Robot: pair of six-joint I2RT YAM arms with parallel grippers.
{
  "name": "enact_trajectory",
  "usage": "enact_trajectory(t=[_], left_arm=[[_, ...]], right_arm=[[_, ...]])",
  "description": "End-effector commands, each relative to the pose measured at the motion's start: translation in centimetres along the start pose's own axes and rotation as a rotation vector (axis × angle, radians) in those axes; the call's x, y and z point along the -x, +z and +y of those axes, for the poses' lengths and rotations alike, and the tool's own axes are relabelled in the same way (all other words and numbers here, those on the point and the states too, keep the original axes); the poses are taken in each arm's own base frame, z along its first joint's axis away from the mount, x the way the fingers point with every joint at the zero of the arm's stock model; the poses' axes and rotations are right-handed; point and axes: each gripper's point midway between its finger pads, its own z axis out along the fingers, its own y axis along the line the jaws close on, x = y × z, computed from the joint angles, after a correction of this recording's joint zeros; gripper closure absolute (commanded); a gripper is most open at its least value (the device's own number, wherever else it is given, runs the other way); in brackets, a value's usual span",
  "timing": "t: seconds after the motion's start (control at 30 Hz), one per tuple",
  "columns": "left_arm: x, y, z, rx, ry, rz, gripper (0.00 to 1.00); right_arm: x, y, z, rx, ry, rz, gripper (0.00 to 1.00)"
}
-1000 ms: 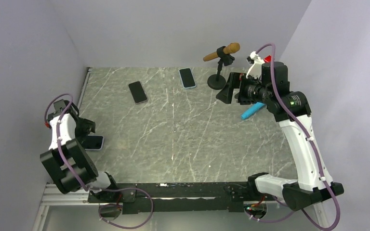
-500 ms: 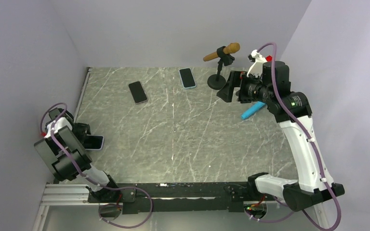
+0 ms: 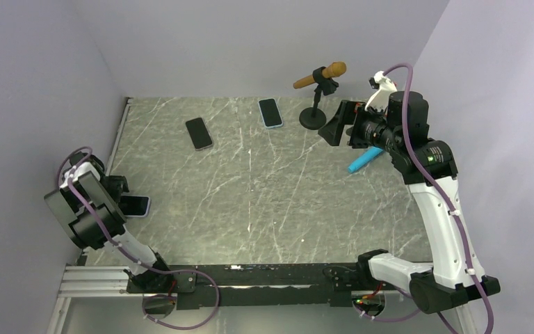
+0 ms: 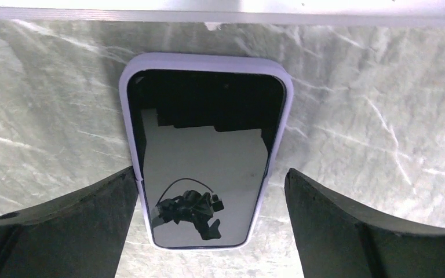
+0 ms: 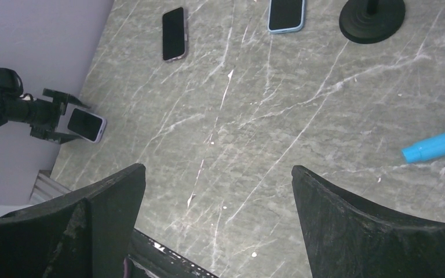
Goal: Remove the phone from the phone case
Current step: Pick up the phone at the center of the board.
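1. Now the left gripper [image 4: 211,174] stands wide open and empty. Its two dark fingers [image 4: 64,226] straddle one short end of the phone [image 4: 205,156], which sits in its phone case [image 4: 126,116], flat and screen up, at the near left corner of the worktop [image 3: 264,202].
2. Judging from that, the step in hand is the first grasp. One finger sits at the case's long edge, touching or just beside it, while the other stands clear, so centring before closing would likely keep the case from skating.
3. A hold on the case rim alone, leaving the glass free, seems best. The right gripper [image 3: 337,125], likewise wide and empty, hangs high at the far right and would probably have to push the phone out.
4. The case is lilac, matte and soft-looking, with rounded corners and a raised lip; it should flex at a corner.
5. The phone's face is glossy black glass, mirroring the arm above, and likely slippery.
6. The worktop is smooth, flat, grey-green stone with pale veins.
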Motion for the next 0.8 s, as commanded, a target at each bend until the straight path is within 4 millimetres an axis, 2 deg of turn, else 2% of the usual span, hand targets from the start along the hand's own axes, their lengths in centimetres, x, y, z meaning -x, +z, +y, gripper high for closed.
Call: enact_trajectory(t=[0.0,0.23,0.27,0.4,0.63,0.7,0.77], left_arm=[[0.0,0.6,1.3,0.147,-0.087,0.009,0.03],[0.0,0.6,1.7,0.237,-0.099,0.019,0.1],[0.0,0.6,1.7,0.247,-0.097,0.021,0.13],[-0.1,0.7,2.1,0.265,-0.068,0.027,0.42],[-1.5,0.0,2.3,0.169,0.06,0.031,0.74],[-2.3,-0.5,1.8,0.097,0.11,0.047,0.92],[-3.2,-1.3,1.0,0.016,0.151,0.064,0.97]], right_arm=[[1.0,0.1,-0.5,-0.032,0.022,-0.041,0.0],[0.5,0.0,-0.8,-0.044,0.042,-0.03,0.0],[0.5,-0.1,-0.8,-0.049,0.044,-0.032,0.0],[0.4,-0.5,-0.9,-0.058,0.051,-0.039,0.0],[-1.2,-0.1,-1.2,-0.061,0.093,0.016,0.0],[-1.9,0.1,-1.7,-0.093,0.117,0.047,0.0],[-2.9,0.4,-2.1,-0.111,0.143,0.095,0.0]])
